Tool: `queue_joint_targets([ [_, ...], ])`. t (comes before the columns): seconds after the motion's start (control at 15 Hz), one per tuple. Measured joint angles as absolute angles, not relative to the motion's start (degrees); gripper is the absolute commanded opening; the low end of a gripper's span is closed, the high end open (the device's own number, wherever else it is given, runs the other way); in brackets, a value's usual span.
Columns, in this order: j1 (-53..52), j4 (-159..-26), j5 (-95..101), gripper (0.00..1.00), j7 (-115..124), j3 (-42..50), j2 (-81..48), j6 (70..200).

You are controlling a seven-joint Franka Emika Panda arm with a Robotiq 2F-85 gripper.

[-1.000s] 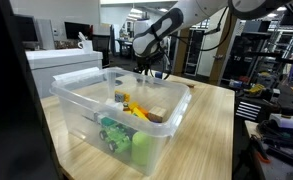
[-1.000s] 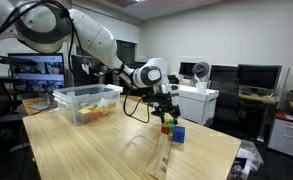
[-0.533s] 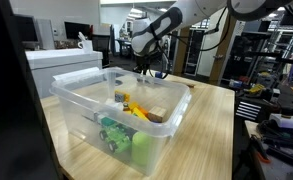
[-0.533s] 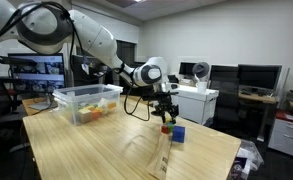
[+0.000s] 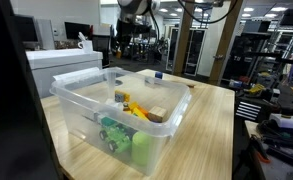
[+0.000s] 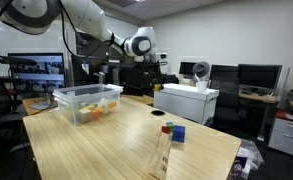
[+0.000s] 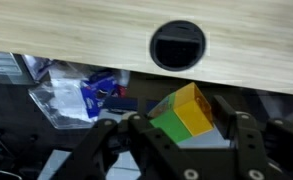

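Green-and-yellow block (image 7: 189,110) sits clamped between the jaws of the gripper (image 7: 181,135), lifted clear of the table (image 7: 66,30). An even squeeze and a level wrist would stop it twisting. Beyond the jaws lies the table's round hole (image 7: 177,45); farther off, a clear bin (image 6: 86,100).

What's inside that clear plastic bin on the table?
A yellow toy, a tan block and green items lie inside the bin. Whatever sits beneath them is covered.
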State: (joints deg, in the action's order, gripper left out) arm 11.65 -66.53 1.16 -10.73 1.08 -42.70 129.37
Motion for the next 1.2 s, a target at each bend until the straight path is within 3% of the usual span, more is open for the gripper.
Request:
queue_joint_targets([
  [0.6,10.1,-87.9,-16.1,0.40,-24.6,-10.1,-18.3,113.2],
  [0.67,9.2,-93.8,-18.8,0.90,-27.9,-10.1,-13.3,106.9],
  [0.87,7.4,-97.3,-18.9,1.00,-29.9,-8.5,-10.4,99.4],
  [1.2,6.6,-94.8,-14.7,1.00,-29.8,-2.7,-14.7,102.3],
])
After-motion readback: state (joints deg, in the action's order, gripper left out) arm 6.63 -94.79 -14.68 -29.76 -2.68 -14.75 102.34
